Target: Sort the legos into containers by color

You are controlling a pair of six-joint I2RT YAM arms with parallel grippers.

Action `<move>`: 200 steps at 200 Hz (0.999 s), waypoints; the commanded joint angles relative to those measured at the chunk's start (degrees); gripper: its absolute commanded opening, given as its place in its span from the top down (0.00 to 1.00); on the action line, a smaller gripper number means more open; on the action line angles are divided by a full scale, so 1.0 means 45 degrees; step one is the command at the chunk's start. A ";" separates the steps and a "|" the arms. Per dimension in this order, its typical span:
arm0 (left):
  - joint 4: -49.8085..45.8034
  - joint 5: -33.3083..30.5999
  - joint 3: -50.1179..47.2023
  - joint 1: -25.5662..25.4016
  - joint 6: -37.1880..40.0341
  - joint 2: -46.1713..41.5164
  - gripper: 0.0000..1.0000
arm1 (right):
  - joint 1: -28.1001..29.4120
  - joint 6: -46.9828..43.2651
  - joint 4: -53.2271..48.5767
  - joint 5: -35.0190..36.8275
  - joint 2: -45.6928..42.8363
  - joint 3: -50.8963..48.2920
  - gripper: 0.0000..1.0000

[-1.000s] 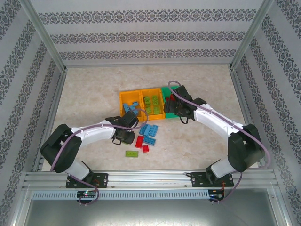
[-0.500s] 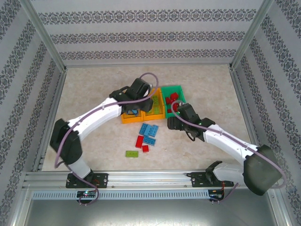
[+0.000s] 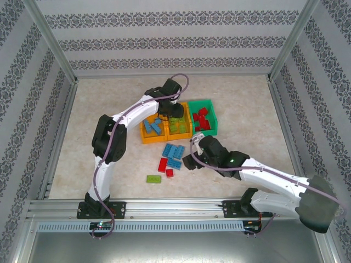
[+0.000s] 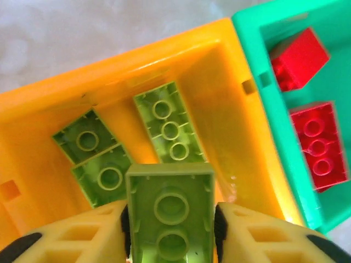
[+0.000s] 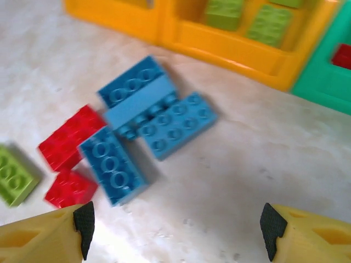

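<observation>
Loose lime brick: nearest to us, alone on the table.
Red bricks: two, just beyond it.
Right gripper: jaws wide apart and empty, low over the table beside the blue bricks.
Left bin: orange, with blue bricks inside.
Middle bin: orange, with lime bricks inside.
Green bin: red bricks inside.
Left gripper: above the middle bin, with a lime brick between its pads. Clamped or released, we cannot tell.
</observation>
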 commanded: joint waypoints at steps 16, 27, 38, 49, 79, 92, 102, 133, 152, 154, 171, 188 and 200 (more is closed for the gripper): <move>-0.0229 0.0722 0.0131 0.0049 -0.0777 -0.0380 0.28 | 0.1429 -0.2269 0.0651 -0.0673 0.1826 0.1155 0.17; -0.0100 0.0737 -0.0026 0.0066 -0.0921 -0.0676 0.22 | 0.1870 -0.2772 0.0564 -0.0737 0.2700 0.1813 0.17; -0.0009 0.0755 -0.0175 0.0093 -0.1041 -0.1049 0.16 | 0.2355 -0.3248 0.0416 -0.0830 0.3639 0.2563 0.17; 0.0104 0.0761 -0.0409 0.0173 -0.1119 -0.1526 0.06 | 0.2897 -0.3714 0.0222 -0.0804 0.4636 0.3351 0.18; 0.0729 0.0742 -0.1714 0.0654 -0.1342 -0.3342 0.00 | 0.3959 -0.4414 -0.0160 -0.1123 0.7138 0.5382 0.19; 0.0970 0.0765 -0.2532 0.1027 -0.1376 -0.4245 0.01 | 0.4186 -0.4527 -0.0190 -0.1460 0.7918 0.5960 0.20; 0.1138 0.0866 -0.3246 0.1404 -0.1451 -0.4936 0.01 | 0.4320 -0.4630 -0.0244 -0.1719 0.8381 0.6282 0.21; 0.1724 0.1534 -0.5713 0.2764 -0.1746 -0.7027 0.01 | 0.4552 -0.5110 -0.0959 -0.2083 0.9608 0.7287 0.25; 0.1946 0.1596 -0.7000 0.3412 -0.1872 -0.8087 0.01 | 0.4573 -0.5243 -0.1165 -0.2029 1.0094 0.7536 0.27; 0.1957 0.1596 -0.7114 0.3439 -0.1883 -0.8195 0.01 | 0.4575 -0.5252 -0.1166 -0.2007 1.0156 0.7555 0.27; 0.2007 0.1621 -0.7880 0.3787 -0.1896 -0.8897 0.01 | 0.4564 -0.5282 -0.1251 -0.1862 1.0466 0.7705 0.27; 0.2036 0.1731 -0.8323 0.3963 -0.1886 -0.9301 0.01 | 0.4479 -0.5282 -0.1350 -0.1784 1.0713 0.7840 0.28; 0.2021 0.1800 -0.8478 0.4007 -0.1867 -0.9440 0.01 | 0.4362 -0.5263 -0.1399 -0.1897 1.0830 0.7889 0.30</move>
